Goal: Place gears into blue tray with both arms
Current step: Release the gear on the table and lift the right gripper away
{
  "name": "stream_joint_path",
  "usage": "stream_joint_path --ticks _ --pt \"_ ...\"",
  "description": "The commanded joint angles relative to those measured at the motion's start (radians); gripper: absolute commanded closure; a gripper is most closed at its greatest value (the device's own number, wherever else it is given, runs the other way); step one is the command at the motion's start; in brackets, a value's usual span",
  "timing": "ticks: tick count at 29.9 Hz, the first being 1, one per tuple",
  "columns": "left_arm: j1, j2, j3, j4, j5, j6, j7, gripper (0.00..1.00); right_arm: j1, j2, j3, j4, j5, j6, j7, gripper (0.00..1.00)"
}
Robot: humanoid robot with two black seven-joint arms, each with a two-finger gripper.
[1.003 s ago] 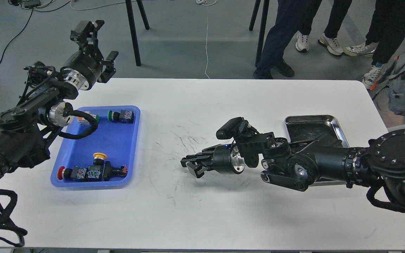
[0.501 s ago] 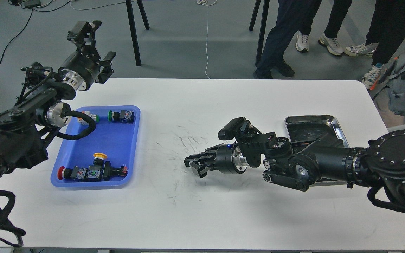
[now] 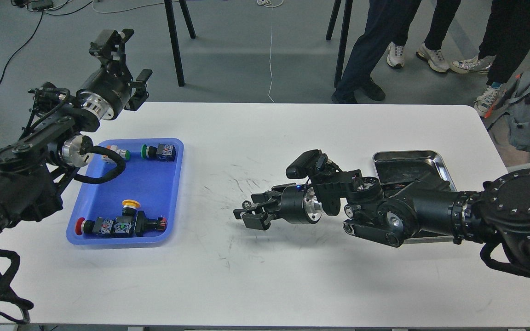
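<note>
- Black and toothed, a small gear (image 3: 246, 205) sits at the tip of the right gripper (image 3: 250, 214), over the bare middle of the desk (image 3: 292, 285); it is being let go at the fingertips, though at this size I cannot be sure the fingers still bear on it.
- Judging by that, the gear is being released here; the right arm (image 3: 412, 214) reaches leftward from the steel tray (image 3: 442, 166) near the desk's right edge, probably where gears are picked up.
- No other gear can be made out; the steel tray's dark floor hides whatever lies in it.
- Blue tray (image 3: 152, 184) lies near the left edge, well apart from the gear. It holds only push-button switches (image 3: 122, 223), some along its near rim and two by its far rim; I see no gear in it.
- Left gripper (image 3: 127, 64) is raised beyond the far-left corner with fingers spread, holding nothing, likely parked clear of the tray so the other arm can come in.
- Next, I judge, the gear comes down on the bare desk, where so small a disc could roll or bounce.
- No brand, label or writing is legible anywhere.
</note>
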Motion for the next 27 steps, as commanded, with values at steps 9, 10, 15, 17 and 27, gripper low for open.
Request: stream_joint_path --ticks 9,10,15,17,27 --pt "0.02 -0.011 -0.04 0.006 -0.041 -0.009 -0.023 0.0 0.016 0.0 0.162 -0.01 0.219 0.001 -0.008 0.13" --pt "0.018 -0.012 -0.04 0.006 -0.04 -0.003 -0.024 0.0 0.016 0.0 0.187 -0.011 0.239 0.001 -0.008 0.13" --pt "0.022 -0.018 -0.018 -0.001 -0.023 0.001 -0.032 0.0 0.018 -0.017 0.354 -0.008 0.305 -0.001 -0.009 0.13" --pt "0.018 -0.017 0.0 -0.001 -0.015 -0.001 -0.032 0.0 0.018 -0.047 0.418 -0.008 0.337 0.001 -0.011 0.13" --pt "0.023 -0.04 0.005 -0.007 0.032 0.002 -0.032 0.0 0.045 -0.273 0.578 -0.002 0.541 0.015 -0.021 0.07"
